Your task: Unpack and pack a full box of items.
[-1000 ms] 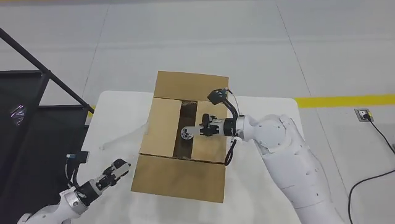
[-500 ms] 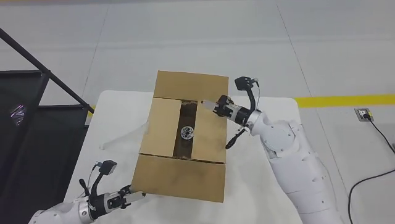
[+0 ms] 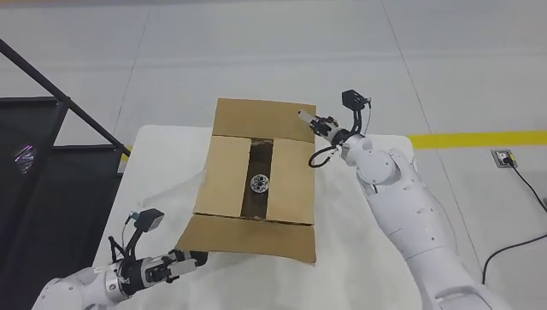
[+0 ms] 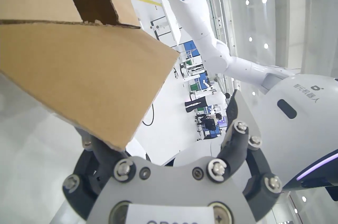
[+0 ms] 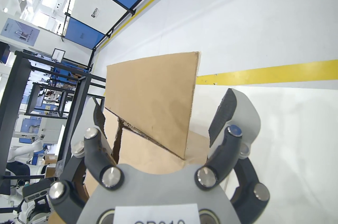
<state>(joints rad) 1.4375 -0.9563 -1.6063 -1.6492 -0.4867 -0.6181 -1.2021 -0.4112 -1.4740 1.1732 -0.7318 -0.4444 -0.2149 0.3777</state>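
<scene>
Left gripper [image 3: 190, 260], open at the near flap [image 3: 248, 237] of the box [image 3: 231, 182] on the table [image 3: 162, 156], and right gripper [image 3: 314, 122], open at the far flap [image 3: 261, 118], are positioned to fold the flaps shut, while the side flaps are still parted and an item [image 3: 259, 183] is seen inside, so closing is judged unfinished.

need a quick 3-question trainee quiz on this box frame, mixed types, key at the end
1. True or false: the cardboard box has its top flaps fully shut.
2. The right gripper is at: A) the box's near edge; B) the far flap's right corner; C) inside the box.
3. Fill in: the left gripper and the right gripper both stand ____.
Key: 1 false, a gap shows a round item inside; 2 B; 3 open.
</scene>
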